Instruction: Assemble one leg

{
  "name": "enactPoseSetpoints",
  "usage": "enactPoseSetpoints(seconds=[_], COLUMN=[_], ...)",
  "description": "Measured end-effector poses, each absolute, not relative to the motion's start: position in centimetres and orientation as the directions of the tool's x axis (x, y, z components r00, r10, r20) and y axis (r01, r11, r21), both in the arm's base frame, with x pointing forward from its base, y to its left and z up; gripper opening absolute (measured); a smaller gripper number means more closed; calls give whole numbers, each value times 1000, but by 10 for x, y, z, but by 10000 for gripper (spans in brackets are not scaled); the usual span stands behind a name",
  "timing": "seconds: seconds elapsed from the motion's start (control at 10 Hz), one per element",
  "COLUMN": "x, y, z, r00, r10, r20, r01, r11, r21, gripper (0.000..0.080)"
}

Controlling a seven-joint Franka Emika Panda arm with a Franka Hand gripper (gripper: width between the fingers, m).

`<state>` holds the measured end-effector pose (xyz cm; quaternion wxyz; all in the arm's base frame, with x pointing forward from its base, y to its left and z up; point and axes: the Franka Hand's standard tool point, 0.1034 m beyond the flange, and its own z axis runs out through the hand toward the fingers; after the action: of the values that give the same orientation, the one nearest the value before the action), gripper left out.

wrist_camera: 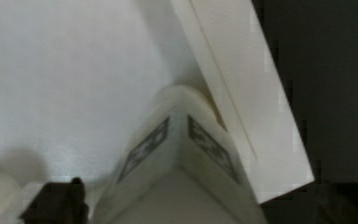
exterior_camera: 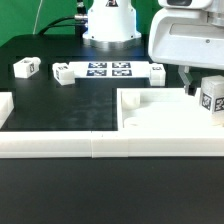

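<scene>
A leg (exterior_camera: 211,97), a small white block with a black-and-white tag, stands on the right part of the large white panel (exterior_camera: 160,122) at the exterior view's right. My gripper (exterior_camera: 204,86) hangs over it, with one dark finger (exterior_camera: 188,80) just beside the block. In the wrist view the leg (wrist_camera: 185,150) stands between the two dark fingertips (wrist_camera: 60,202), with a narrow gap on each side. The gripper (wrist_camera: 197,206) is open and holds nothing. The panel (wrist_camera: 69,80) fills most of that view, and its edge runs beside the leg.
The marker board (exterior_camera: 105,70) lies at the back centre. Three more small white blocks lie near it (exterior_camera: 22,68), (exterior_camera: 62,73), (exterior_camera: 157,69). Long white rails (exterior_camera: 60,145) run along the front and the left. The black table (wrist_camera: 327,80) shows past the panel's edge.
</scene>
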<state>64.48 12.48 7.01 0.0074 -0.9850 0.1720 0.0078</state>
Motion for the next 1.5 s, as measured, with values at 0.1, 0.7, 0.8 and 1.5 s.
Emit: enactPoseSetpoints(seconds=[0.1,0.7,0.8,1.5], x=[645,645,645,646], y=[124,122,122,116], z=[70,70,70,69], r00=[970,989,989,986], r10=[-243,146,144,-165], r20=[-15,-9,-9,-17], r01=[-243,146,144,-165], r11=[-970,-989,-990,-986], r21=[-14,-7,-7,-17], gripper=[649,649,546,290])
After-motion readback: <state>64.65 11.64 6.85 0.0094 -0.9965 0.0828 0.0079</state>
